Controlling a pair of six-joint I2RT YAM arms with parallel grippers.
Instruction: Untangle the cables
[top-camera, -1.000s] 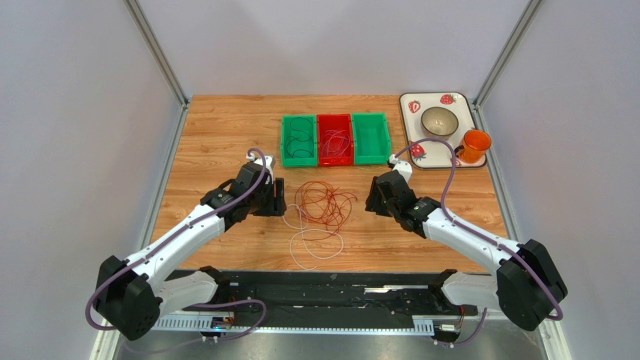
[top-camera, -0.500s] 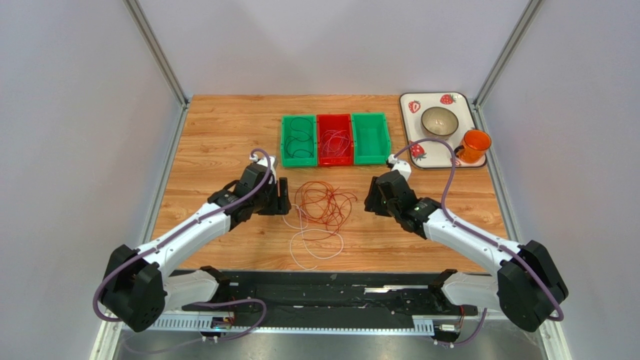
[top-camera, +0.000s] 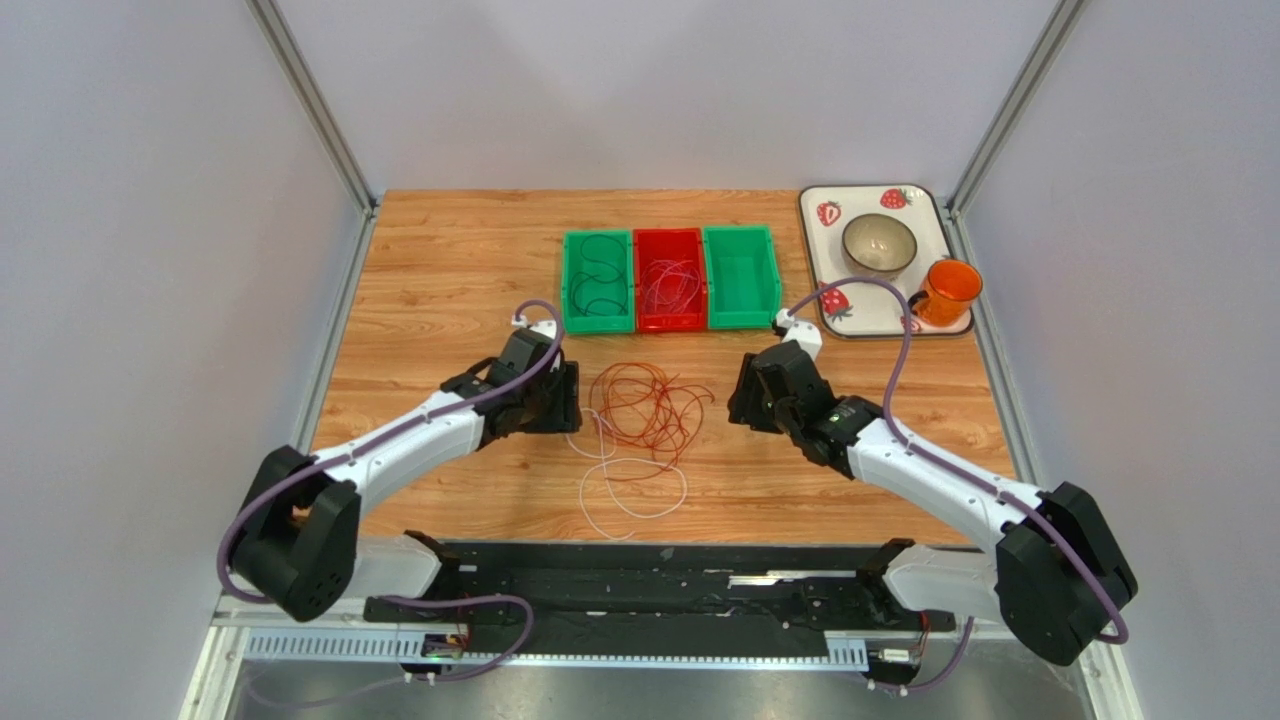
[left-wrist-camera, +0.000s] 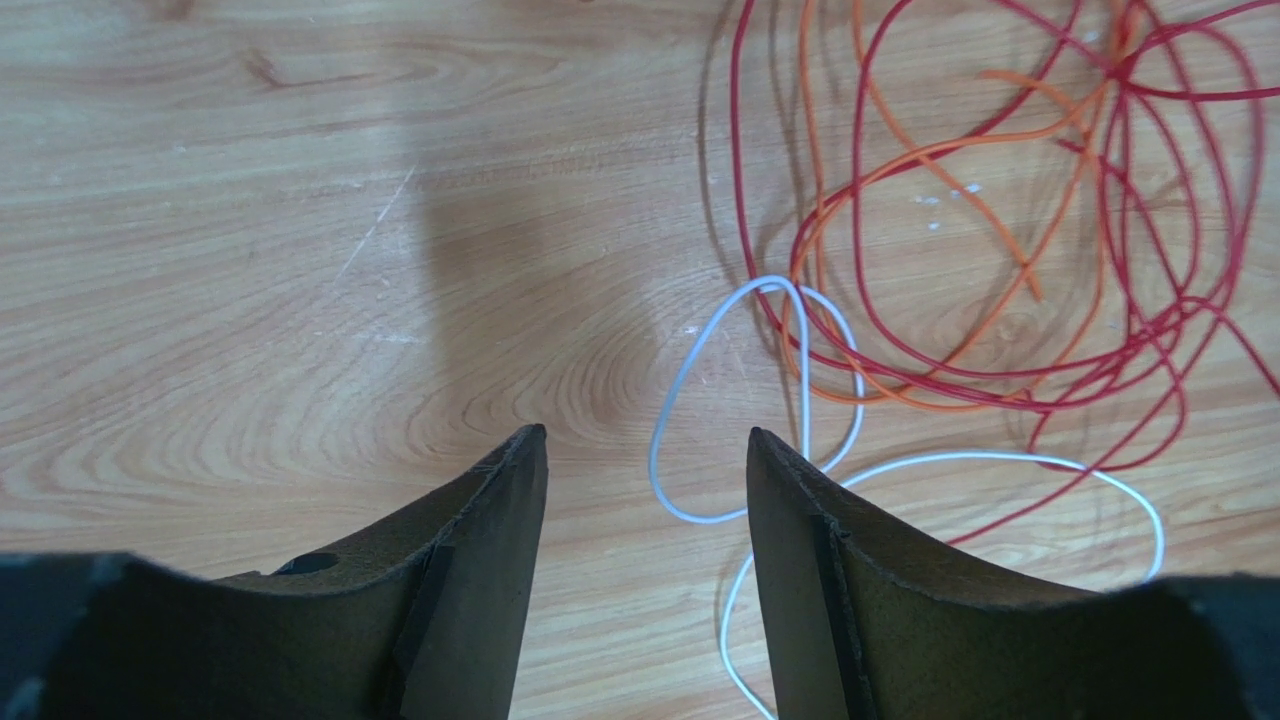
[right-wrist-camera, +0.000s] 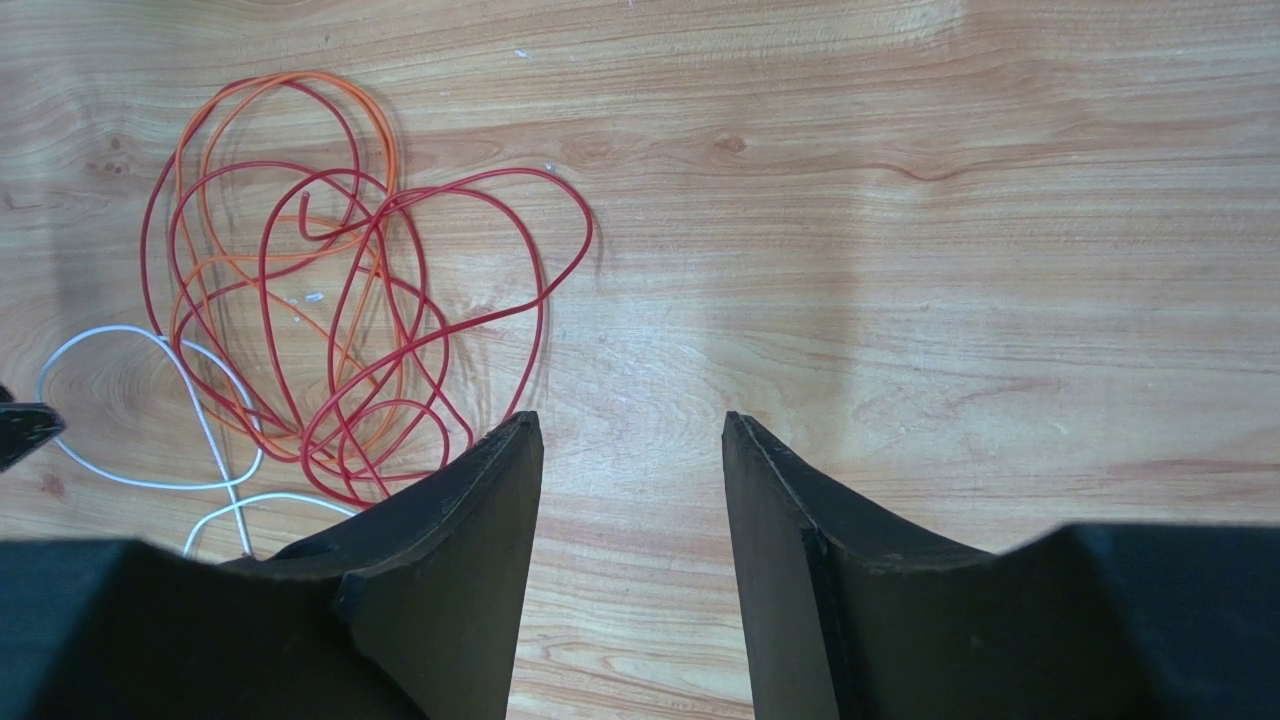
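The white-and-black left arm (top-camera: 398, 450) and right arm (top-camera: 939, 477) stretch low over the light wooden tabletop (top-camera: 436, 255). The left gripper (top-camera: 568, 402) and right gripper (top-camera: 739, 402) flank the tangle of thin red, orange and white cables (top-camera: 649, 408) at centre frame, fingers spread and holding nothing. Bare wood opens to either side, while above sit three plastic bins (top-camera: 670, 279), green, red, green, and at upper right a white strawberry-printed tray (top-camera: 824, 248) holding a grey bowl (top-camera: 879, 240) and an orange cup (top-camera: 950, 288).

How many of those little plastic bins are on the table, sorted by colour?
Green bins: 2
Red bin: 1
Total: 3
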